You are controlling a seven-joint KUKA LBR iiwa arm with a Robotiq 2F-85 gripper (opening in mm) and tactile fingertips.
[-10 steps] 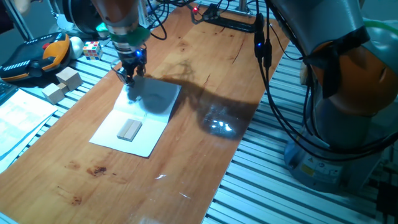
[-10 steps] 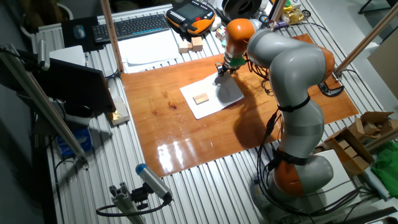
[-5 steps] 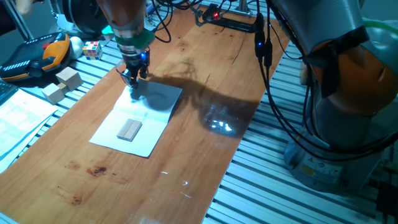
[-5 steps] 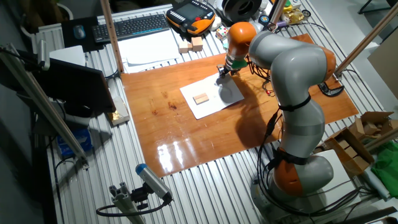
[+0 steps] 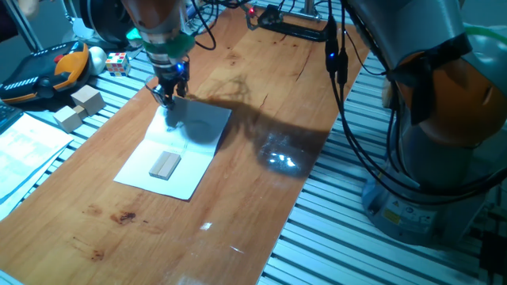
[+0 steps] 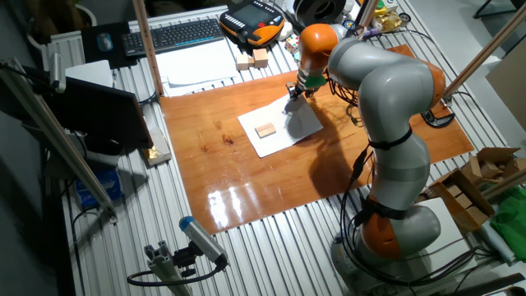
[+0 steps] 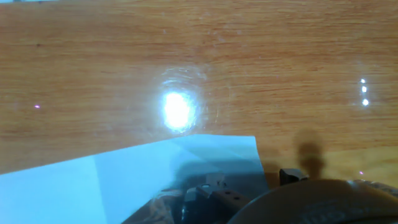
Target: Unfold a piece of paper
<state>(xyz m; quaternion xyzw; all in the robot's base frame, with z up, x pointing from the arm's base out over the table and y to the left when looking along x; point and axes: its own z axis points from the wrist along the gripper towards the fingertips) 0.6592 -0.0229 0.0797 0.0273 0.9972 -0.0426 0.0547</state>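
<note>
The piece of paper [image 5: 194,154] lies on the wooden table, white, with its far half grey in the arm's shadow. A small tan wooden block [image 5: 165,165] rests on its near half. My gripper [image 5: 166,101] stands at the paper's far left corner, fingers spread apart and not pinching that corner. In the other fixed view the gripper [image 6: 292,94] is at the far edge of the paper [image 6: 275,141], and the block [image 6: 265,130] lies on it. In the hand view the paper [image 7: 124,174] fills the lower left, a crease showing, under my gripper [image 7: 249,182].
Loose wooden blocks [image 5: 79,107], a colour cube [image 5: 117,62] and an orange teach pendant [image 5: 47,67] lie left of the table. Printed sheets [image 5: 28,142] are at the near left. A black bar with a red light [image 5: 289,28] lies at the back. A keyboard [image 6: 173,34] sits beyond.
The gripper shifted slightly right along the paper's far edge and came back to the left. The paper and block stayed in place.
</note>
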